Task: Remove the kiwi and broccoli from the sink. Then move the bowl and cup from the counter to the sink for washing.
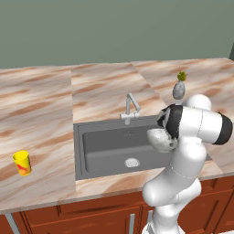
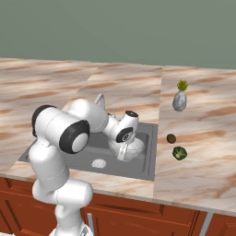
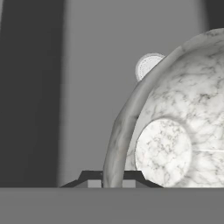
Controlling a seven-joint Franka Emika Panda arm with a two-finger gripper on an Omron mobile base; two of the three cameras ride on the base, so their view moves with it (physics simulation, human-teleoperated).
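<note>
1. The bowl (image 1: 161,139) is a round, whitish-grey marbled dish, and it hangs tilted over the right half of the sink (image 1: 100,151), above the basin floor.
2. In the hand view the bowl (image 3: 183,122) stands on edge, its rim running up from 6 o'clock to 1 o'clock, with its pale round inner base facing the camera.
3. The gripper (image 2: 122,152) is clamped on the bowl's rim; the two dark fingertips (image 3: 92,178) sit close together on either side of the rim at the bottom of the hand view.
4. From the right base view the bowl (image 2: 129,148) hangs under the wrist, at about 3 o'clock from the drain (image 2: 98,162).
5. The sink is a dark grey rectangular basin; its silver tap (image 1: 130,108) rises at the back edge, at 12 o'clock from the drain (image 1: 132,162).
6. The drain (image 3: 148,65) also shows in the hand view, partly hidden behind the bowl's rim.
7. The kiwi (image 2: 171,138) lies on the counter (image 2: 203,156), to the right of the sink.
8. The broccoli (image 2: 179,153) lies just beside the kiwi, at about 5 o'clock from it, the two apart.
9. The cup (image 1: 22,162) stands upright on the counter well to the left of the sink, at roughly 9 o'clock from the drain.
10. A grey vase (image 2: 179,100) with a green tuft stands farther back on the counter, at 12 o'clock from the kiwi.
</note>
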